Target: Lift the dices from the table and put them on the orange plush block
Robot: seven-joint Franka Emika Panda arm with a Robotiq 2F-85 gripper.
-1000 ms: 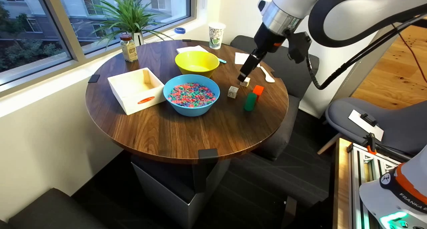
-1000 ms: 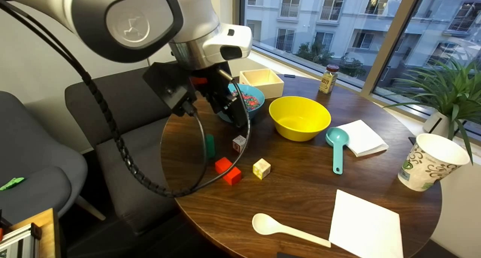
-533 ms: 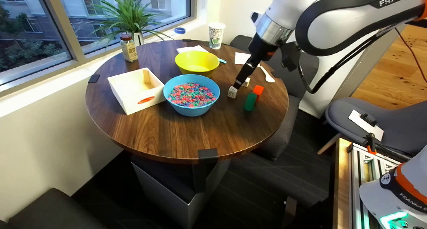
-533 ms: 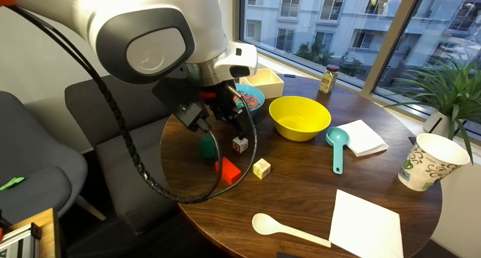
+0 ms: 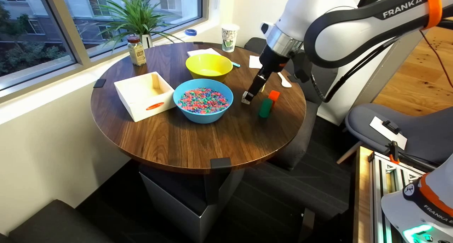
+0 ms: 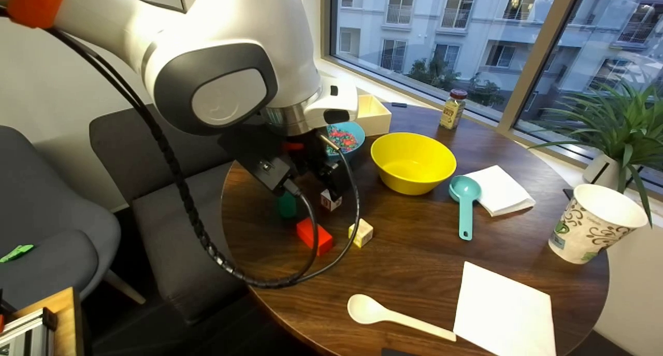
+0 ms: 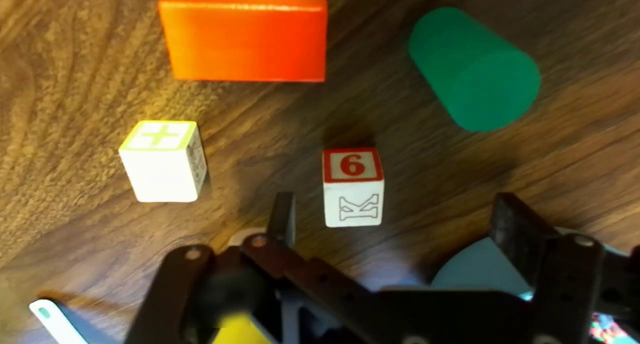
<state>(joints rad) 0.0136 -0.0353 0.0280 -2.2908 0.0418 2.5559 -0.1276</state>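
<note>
Since the end effector [image 7: 395, 209] gapes wide, empty, centre the wrist view's mid-frame die [image 7: 353, 191] in it before closing.

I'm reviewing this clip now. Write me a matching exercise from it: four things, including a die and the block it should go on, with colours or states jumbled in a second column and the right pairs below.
Things:
1. oblong block
2. die marked K
3. blue bowl
4. end effector

Colours and states:
A. filled with small multicoloured pieces
B. open
C. orange-red, with nothing on top
D. another face framed in red

Right pairs: 1-C; 2-D; 3-A; 4-B.
</note>
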